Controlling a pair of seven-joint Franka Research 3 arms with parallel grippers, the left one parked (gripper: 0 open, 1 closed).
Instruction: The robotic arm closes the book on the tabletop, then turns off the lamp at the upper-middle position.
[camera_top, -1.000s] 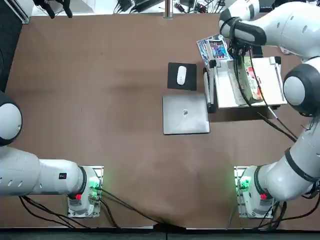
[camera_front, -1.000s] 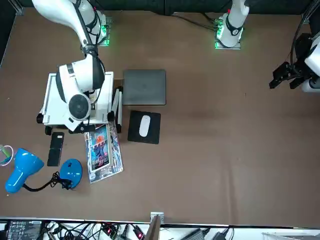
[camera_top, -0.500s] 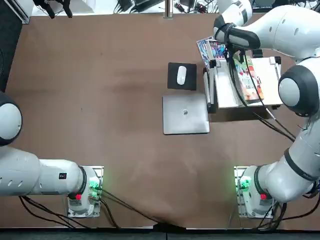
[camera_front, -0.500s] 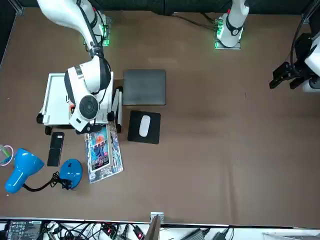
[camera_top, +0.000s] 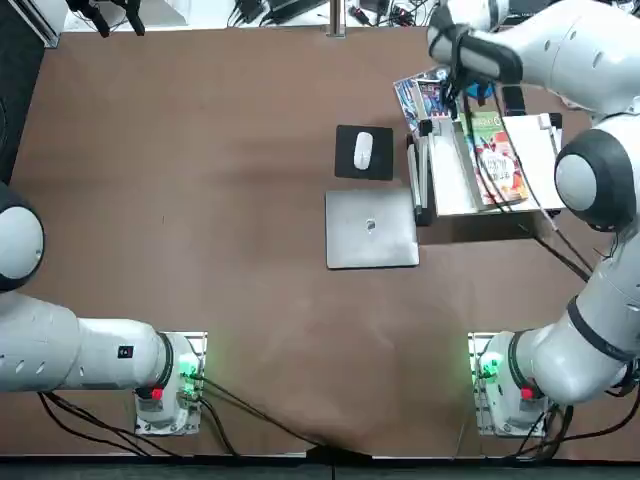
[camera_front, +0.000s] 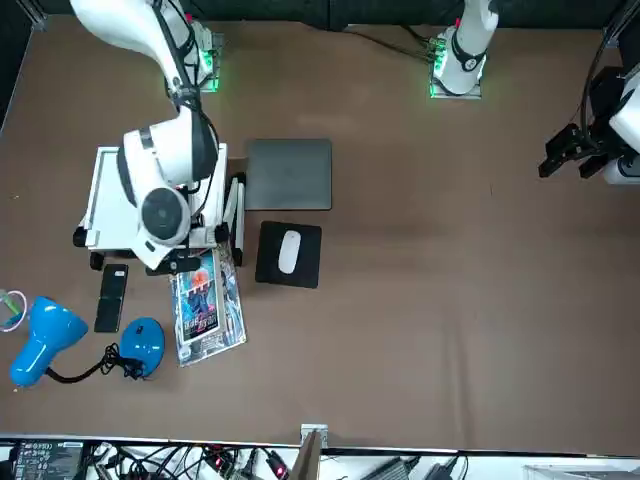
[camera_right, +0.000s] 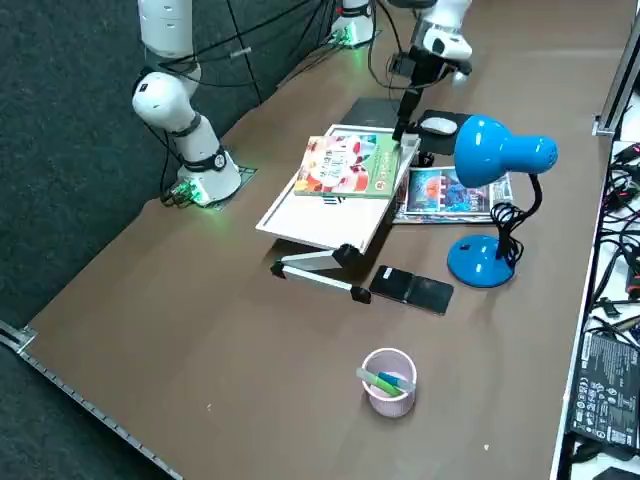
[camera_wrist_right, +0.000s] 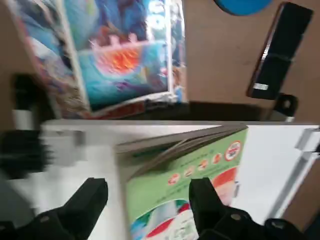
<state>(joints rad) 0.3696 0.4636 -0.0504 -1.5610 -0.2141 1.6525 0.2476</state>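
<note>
Book (camera_right: 350, 165) lies closed, green cartoon cover up.

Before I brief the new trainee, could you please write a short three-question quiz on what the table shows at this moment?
1. True or false: the book lies closed, green cover up, on the white stand.
2. What lies on the tabletop between the stand and the lamp? A) the black phone B) the grey laptop C) the white mouse
3. Fill in: the right gripper is ____, its fingers either side of the book's fore-edge.

Key: 1 true; 2 A; 3 open.
</note>
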